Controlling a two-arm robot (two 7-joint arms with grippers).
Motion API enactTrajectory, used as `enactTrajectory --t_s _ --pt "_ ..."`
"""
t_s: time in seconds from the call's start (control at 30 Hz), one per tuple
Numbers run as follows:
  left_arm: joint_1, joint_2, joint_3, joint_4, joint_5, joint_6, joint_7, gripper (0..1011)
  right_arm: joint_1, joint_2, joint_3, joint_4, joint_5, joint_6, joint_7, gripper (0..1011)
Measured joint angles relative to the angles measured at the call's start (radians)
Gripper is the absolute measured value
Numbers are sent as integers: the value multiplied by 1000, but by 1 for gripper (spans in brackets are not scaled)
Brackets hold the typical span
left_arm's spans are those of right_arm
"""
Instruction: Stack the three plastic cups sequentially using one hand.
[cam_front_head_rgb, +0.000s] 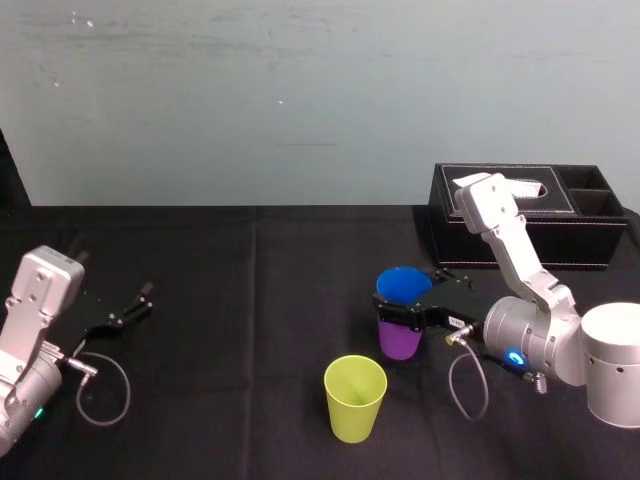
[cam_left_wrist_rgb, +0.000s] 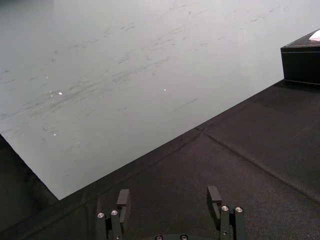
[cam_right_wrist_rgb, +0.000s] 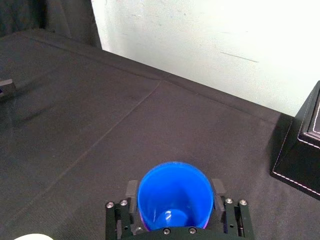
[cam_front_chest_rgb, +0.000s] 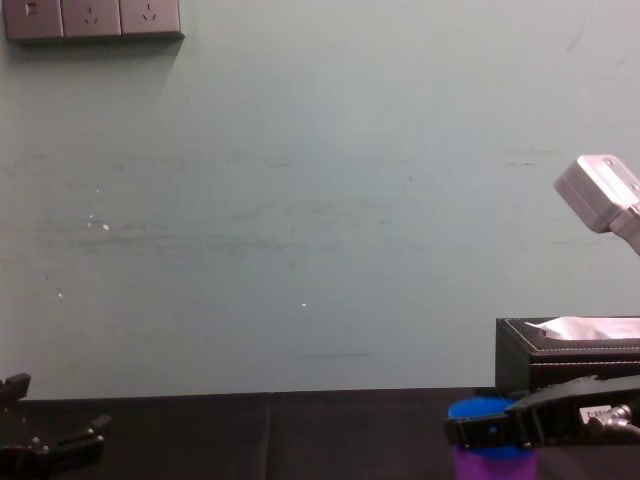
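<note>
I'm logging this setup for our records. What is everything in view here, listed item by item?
blue cup: 1, blue, nested in the purple one, mid-table towards the right
purple cup: 1, purple, upright on the cloth under the blue one
yellow-green cup: 1, yellow-green, standing alone, nearer the robot
tissue box: 1, black, back right of the table
table: 1, covered in black cloth
wall sockets: 3, grey, high on the wall at the left
right gripper: 1, black, opening around the blue cup
left gripper: 1, black, open, idle at the table's left side
</note>
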Motion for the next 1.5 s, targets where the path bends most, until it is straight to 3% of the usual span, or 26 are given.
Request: enactTrajectory --t_s 0.2,0.53,0.7,0.9,1.13,1.5 --pt "0 0 0 0 0 0 0 1000 1 0 0 1 0 0 -1 1004" --pt "0 0 0 0 0 0 0 1000 -5 1 4 -5 0 -19 -1 1004" --pt "0 0 0 0 0 0 0 1000 -24 9 24 -37 -3 -60 -17 1004" --pt "0 0 0 0 0 0 0 1000 -44 16 39 -70 -5 -70 -25 1004" --pt "0 0 0 0 0 0 0 1000 -87 43 56 -141 14 -31 -18 1004" --pt "0 0 0 0 0 0 0 1000 -229 132 104 -307 60 47 -12 1004"
